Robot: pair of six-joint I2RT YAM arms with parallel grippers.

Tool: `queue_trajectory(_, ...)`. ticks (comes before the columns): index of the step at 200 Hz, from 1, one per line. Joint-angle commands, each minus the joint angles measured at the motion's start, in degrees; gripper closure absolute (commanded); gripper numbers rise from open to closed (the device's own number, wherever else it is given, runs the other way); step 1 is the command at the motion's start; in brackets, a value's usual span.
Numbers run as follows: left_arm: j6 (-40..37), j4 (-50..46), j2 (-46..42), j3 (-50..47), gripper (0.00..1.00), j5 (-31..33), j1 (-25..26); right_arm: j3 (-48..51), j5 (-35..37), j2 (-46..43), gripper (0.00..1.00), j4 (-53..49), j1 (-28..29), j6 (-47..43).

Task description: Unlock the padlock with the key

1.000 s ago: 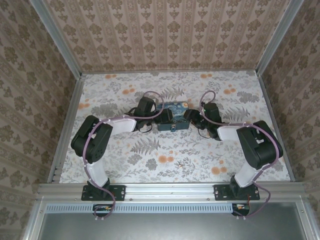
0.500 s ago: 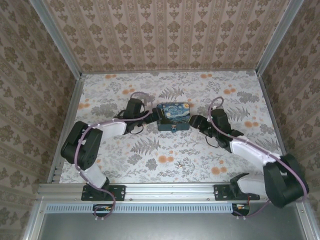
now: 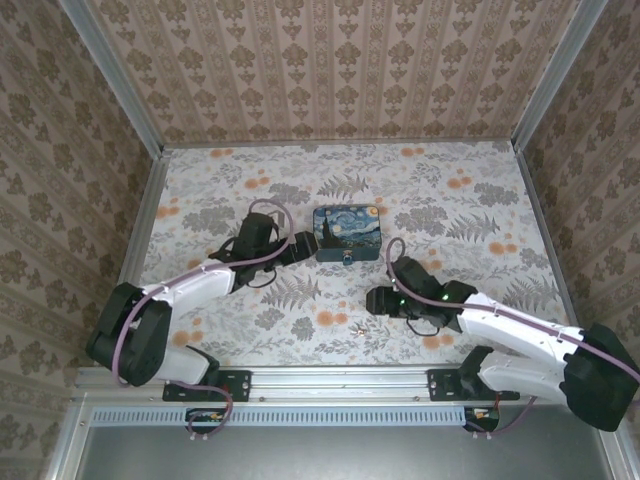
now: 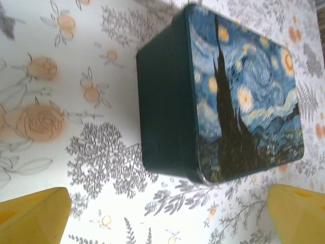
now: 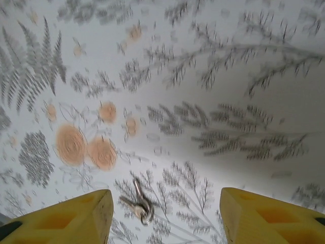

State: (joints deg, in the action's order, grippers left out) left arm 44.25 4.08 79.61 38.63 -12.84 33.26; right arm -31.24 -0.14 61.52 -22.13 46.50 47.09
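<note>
Floral table (image 3: 480,200): key (image 5: 136,202) just ahead of parted right gripper (image 5: 163,208).

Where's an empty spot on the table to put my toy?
Free: the far strip between box and back wall, plus both far corners. Crowded: the middle, with the left gripper beside the box and the right gripper near the key.
</note>
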Motion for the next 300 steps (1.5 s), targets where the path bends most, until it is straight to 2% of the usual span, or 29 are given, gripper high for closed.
queue_trajectory(1,0.9,-1.7,-0.6,-0.3,0.00,2.1,1.4,0.4,6.5,1.4,0.42,-4.8,4.6,6.4)
queue_trajectory(58,1.5,1.5,1.8,-0.8,0.00,2.3,3.3,-4.3,12.5,7.9,0.51,-9.9,12.7,15.3)
queue_trajectory(89,2.0,3.6,3.3,-1.0,0.00,1.9,3.7,-6.6,13.1,12.4,0.53,-7.5,14.7,17.3)
queue_trajectory(216,1.6,7.2,4.3,-2.4,0.00,0.7,3.7,-11.1,11.9,24.8,0.54,-3.9,16.8,18.8)
queue_trajectory(300,0.8,7.5,3.8,-3.4,0.00,0.5,3.1,-12.1,11.0,28.2,0.54,-3.9,20.1,21.1)
